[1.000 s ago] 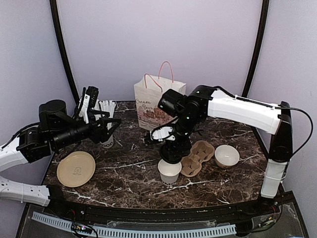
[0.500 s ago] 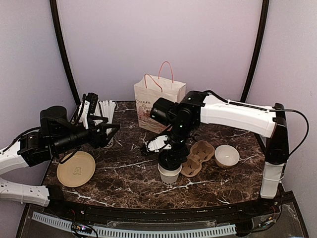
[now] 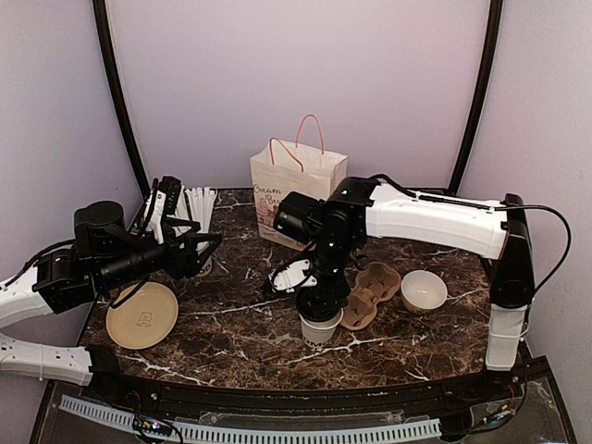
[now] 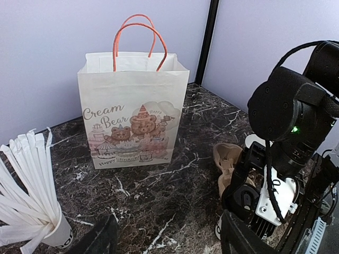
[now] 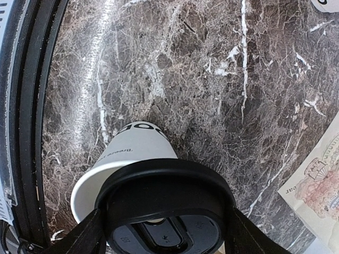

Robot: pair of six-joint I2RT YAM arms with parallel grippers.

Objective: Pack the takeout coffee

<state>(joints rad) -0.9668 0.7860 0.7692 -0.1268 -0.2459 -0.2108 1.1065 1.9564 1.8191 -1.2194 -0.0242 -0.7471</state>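
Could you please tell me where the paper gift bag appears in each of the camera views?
Top external: the paper gift bag stands upright at the back, near centre.
Left wrist: the bag fills the upper left, handles up.
Right wrist: only a printed corner shows at the lower right edge.
Shared landmark: the white-veined marble table.

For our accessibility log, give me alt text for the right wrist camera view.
The right hand grips a round black lid directly over the mouth of a white paper cup with black lettering, standing on a dark marble table. A corner of a printed paper bag shows at lower right.
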